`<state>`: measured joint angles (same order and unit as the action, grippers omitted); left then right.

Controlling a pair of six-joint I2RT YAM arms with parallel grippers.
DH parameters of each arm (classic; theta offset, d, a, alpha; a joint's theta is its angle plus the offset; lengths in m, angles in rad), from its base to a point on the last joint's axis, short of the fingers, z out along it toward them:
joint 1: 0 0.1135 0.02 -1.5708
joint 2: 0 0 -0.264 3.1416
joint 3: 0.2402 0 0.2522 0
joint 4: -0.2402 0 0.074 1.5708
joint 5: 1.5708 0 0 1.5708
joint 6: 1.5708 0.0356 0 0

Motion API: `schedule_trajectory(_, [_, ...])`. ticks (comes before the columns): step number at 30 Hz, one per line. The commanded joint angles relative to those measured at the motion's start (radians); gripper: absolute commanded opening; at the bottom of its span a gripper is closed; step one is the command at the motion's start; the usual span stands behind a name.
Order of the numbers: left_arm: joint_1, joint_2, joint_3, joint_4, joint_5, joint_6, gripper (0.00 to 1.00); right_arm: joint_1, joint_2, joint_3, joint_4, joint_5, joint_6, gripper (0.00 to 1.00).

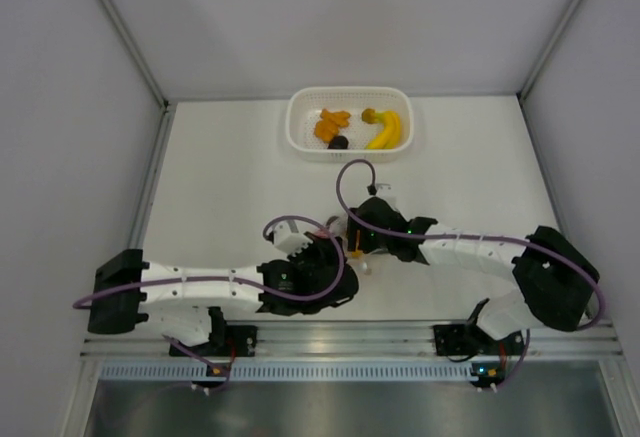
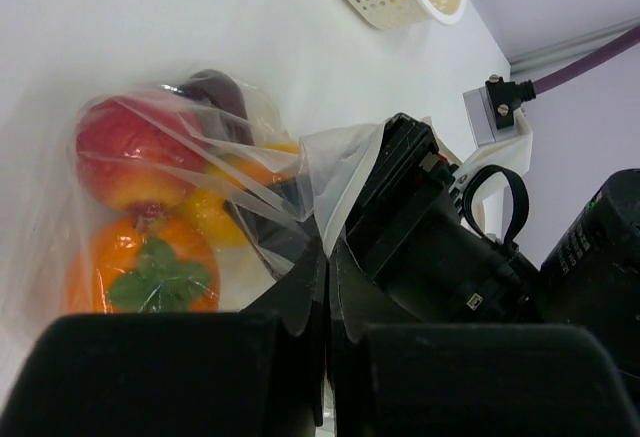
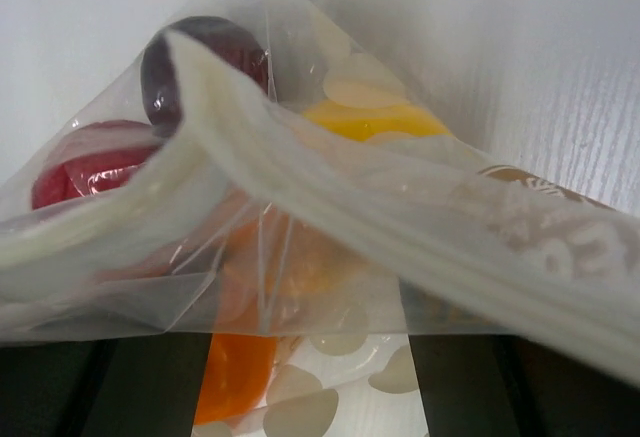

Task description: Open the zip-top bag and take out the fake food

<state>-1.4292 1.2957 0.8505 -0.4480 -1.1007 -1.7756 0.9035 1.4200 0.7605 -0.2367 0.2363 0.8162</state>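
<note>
Left claw (image 2: 326,267): fingers pressed together, clamped on a fold of the bag (image 2: 200,187) film near its mouth. Right claw (image 3: 310,382): fingers apart, one at each side. The bag's thick zip rim is draped across just above them. Cannot tell if it touches either finger.

The two claws meet nose to nose, the right one's black body just beside the left one's tips.

Bag sits mid-desk, on the near half, between the two claws, lying on the desk (image 1: 230,177). Bare white desk lies left and right of the arms. A wide bare strip runs between bag and basket (image 1: 296,122). The near rail is close behind the claws. Side walls are well apart from the bag.

Bag look: clear, crinkled, white dots, rim bent into a ridge, film bunched where clamped. Inside are a red fruit (image 2: 120,162), an orange (image 2: 150,267) with a green leaf, a purple piece (image 2: 212,92) and a yellow piece (image 2: 205,215), all packed touching.

Basket is at the far desk edge and holds a banana (image 1: 387,130), orange bits (image 1: 331,123) and a dark piece (image 1: 339,142).
</note>
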Motion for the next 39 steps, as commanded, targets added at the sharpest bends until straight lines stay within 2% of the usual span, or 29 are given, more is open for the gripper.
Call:
schedule_trajectory(1, [-0.013, -0.003, -0.007, 0.014, -0.03, -0.008, 0.0, 0.002, 0.045, -0.007, 0.066, 0.1, 0.037, 0.72])
schedule_trajectory(9, [-0.027, -0.03, -0.036, 0.014, -0.021, -0.01, 0.0, -0.026, 0.068, 0.013, 0.155, 0.156, 0.139, 0.73])
schedule_trajectory(15, [-0.036, -0.049, -0.054, 0.012, -0.021, -0.005, 0.0, -0.029, 0.167, 0.108, 0.059, 0.296, 0.133, 0.75])
schedule_trajectory(24, [-0.036, -0.108, -0.1, 0.012, -0.05, 0.002, 0.0, -0.058, 0.272, 0.125, 0.065, 0.301, 0.08, 0.77])
schedule_trajectory(27, [-0.037, -0.119, -0.113, 0.011, -0.062, 0.007, 0.0, -0.058, 0.266, 0.103, 0.103, 0.293, 0.048, 0.73])
schedule_trajectory(30, [-0.037, -0.13, -0.122, 0.012, -0.073, 0.011, 0.0, -0.06, 0.261, 0.099, 0.119, 0.313, 0.008, 0.63])
schedule_trajectory(31, [-0.037, -0.133, -0.126, 0.009, -0.076, 0.011, 0.0, -0.06, 0.26, 0.096, 0.123, 0.314, -0.003, 0.56])
schedule_trajectory(33, [-0.037, -0.145, -0.134, 0.011, -0.09, 0.016, 0.0, -0.058, 0.247, 0.085, 0.149, 0.305, -0.038, 0.51])
schedule_trajectory(34, [-0.037, -0.15, -0.143, 0.011, -0.094, 0.016, 0.0, -0.058, 0.232, 0.08, 0.154, 0.302, -0.046, 0.42])
schedule_trajectory(39, [-0.037, -0.176, -0.159, 0.009, -0.132, 0.034, 0.0, -0.06, 0.157, 0.033, 0.192, 0.229, -0.084, 0.34])
